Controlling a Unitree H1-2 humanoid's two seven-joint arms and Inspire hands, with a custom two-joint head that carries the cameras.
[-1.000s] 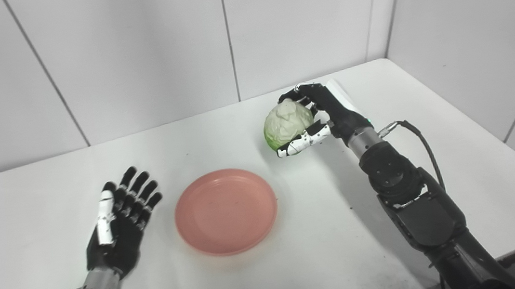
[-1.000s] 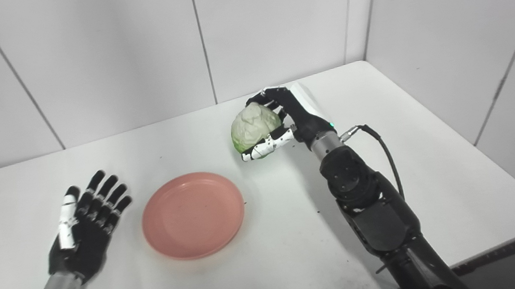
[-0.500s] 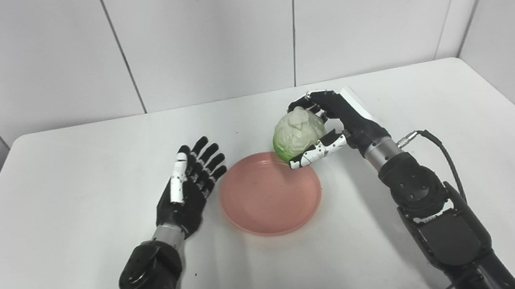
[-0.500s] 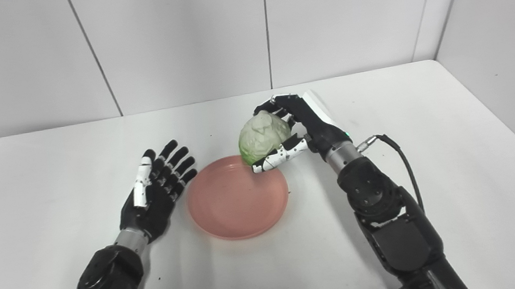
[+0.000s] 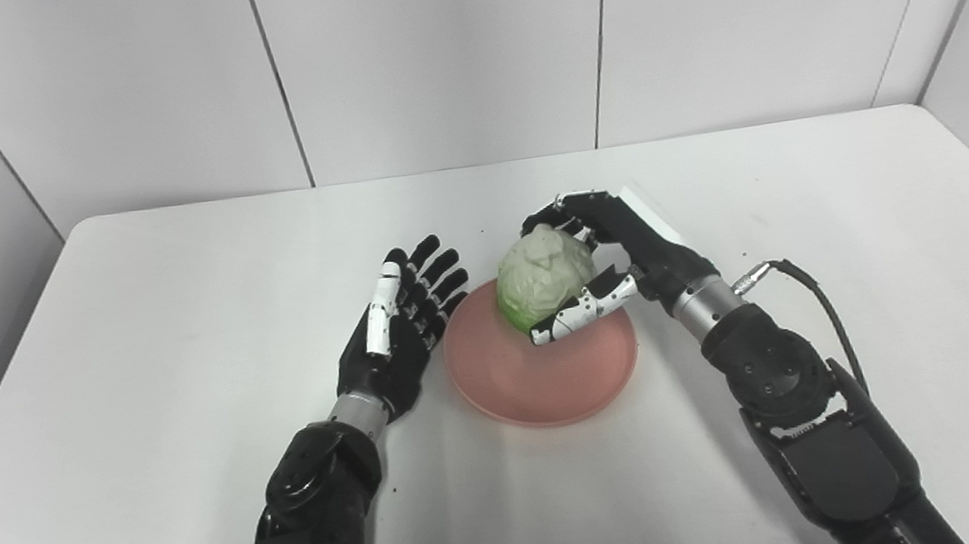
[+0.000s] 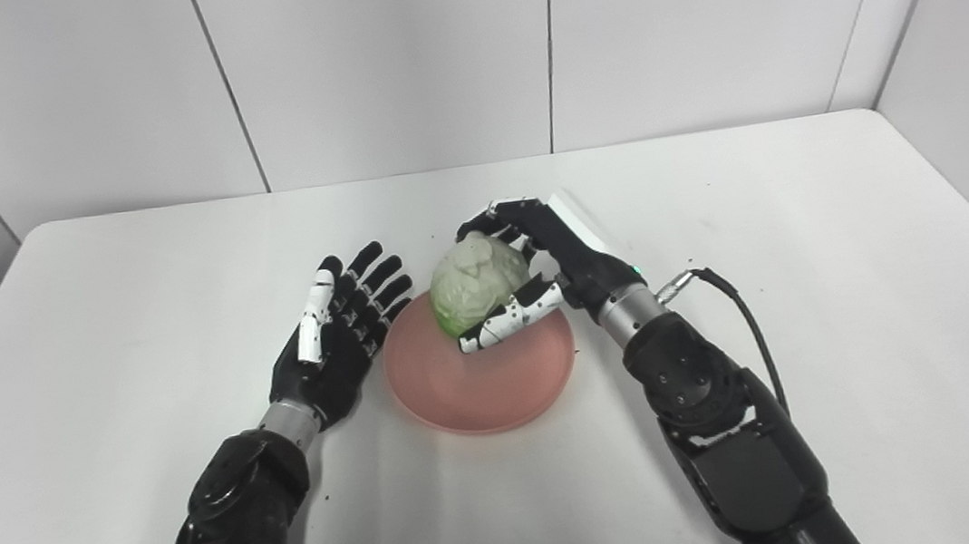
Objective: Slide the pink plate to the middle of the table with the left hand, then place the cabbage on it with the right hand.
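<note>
Pink plate [image 5: 551, 374] sits near the middle of the white counter [image 5: 130, 285], and nothing lies flat in it; the cabbage [image 5: 543, 279] is over its far edge, and whether it touches the plate I cannot tell. The right hand [image 5: 620, 261] has it wrapped: dark fingers [image 5: 564, 213] curl over the top and far side, the white-and-black thumb [image 5: 580, 311] clamps underneath, so the grip is closed firmly around the cabbage. Over on the other side, the left hand [image 6: 337, 339] lies palm up, its fingers [image 6: 371, 280] spread and straight, holding nothing, fingertips just beside the plate's left rim. A cable [image 6: 740, 316] loops off the right wrist. Around the plate the counter shows only a few dark specks, with grey wall panels [image 5: 423, 51] behind.
</note>
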